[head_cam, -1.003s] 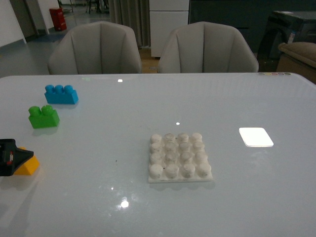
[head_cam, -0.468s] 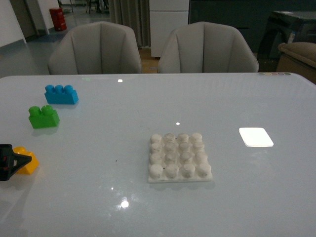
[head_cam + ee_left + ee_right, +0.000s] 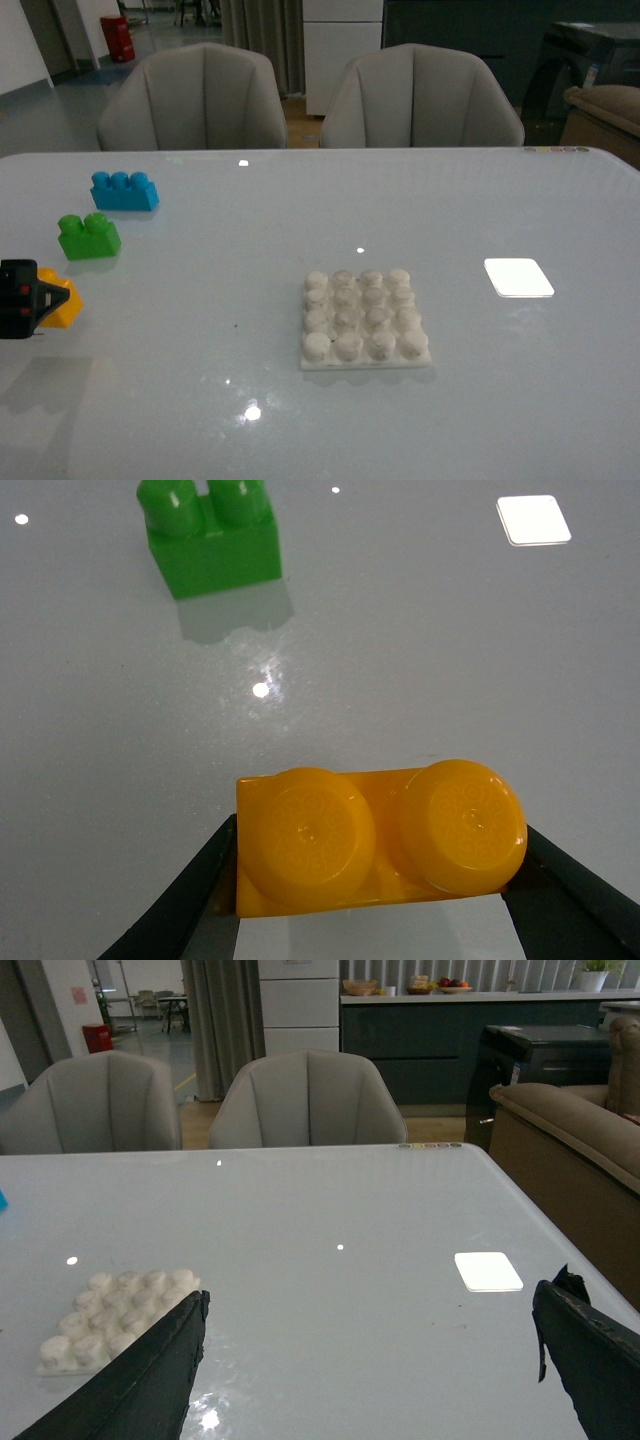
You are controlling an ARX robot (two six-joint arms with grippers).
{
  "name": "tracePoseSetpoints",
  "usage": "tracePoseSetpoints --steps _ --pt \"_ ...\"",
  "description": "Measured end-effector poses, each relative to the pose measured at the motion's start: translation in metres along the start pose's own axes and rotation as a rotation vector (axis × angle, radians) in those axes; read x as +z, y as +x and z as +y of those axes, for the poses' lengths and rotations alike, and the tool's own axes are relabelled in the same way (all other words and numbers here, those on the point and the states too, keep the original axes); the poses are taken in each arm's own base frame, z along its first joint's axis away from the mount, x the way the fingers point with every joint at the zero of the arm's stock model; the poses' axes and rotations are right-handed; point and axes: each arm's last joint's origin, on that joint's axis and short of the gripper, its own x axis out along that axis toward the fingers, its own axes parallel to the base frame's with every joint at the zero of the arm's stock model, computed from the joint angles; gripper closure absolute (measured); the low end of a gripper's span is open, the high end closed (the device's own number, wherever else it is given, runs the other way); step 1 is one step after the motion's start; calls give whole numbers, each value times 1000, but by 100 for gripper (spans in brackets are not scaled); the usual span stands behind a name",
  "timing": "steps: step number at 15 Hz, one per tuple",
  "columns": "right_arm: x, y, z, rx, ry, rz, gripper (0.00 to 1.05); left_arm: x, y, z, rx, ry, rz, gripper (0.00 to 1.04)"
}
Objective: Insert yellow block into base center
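Two others, green brick (image 3: 88, 237) and blue brick (image 3: 124, 191), sit beyond yellow block (image 3: 62, 305).

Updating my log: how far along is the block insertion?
Done: the left hand grips the yellow block. In hand: holding it by its two ends. Left: carrying it to the base, studs all bare, and pressing it into the centre.

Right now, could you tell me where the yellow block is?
In the front view, the yellow block is at far left, clamped in the left gripper, nearer than the green brick, left of the base.
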Motion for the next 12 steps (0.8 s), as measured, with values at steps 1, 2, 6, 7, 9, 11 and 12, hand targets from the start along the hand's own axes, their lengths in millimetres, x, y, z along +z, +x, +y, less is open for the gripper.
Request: tracePoseSetpoints --steps 1,2,6,7,9,11,12 --pt "0 0 0 0 0 0 6 5 -10 -17 5 10 -13 40" --pt "0 0 0 0 0 0 6 6 -21 -41 -5 24 -23 40" --pt "0 0 0 0 0 0 6 1 -63 -110 -69 21 -50 40" --pt "0 0 0 0 0 0 6 4 -67 -125 -86 7 -78 40" --pt "0 0 0 0 0 0 6 0 -66 -155 -143 -1 -63 40" --pt "0 0 0 0 0 0 6 -5 -53 -179 -169 -3 -25 40" --pt "0 0 0 0 0 0 6 -4 -45 -190 -166 -12 -18 40"
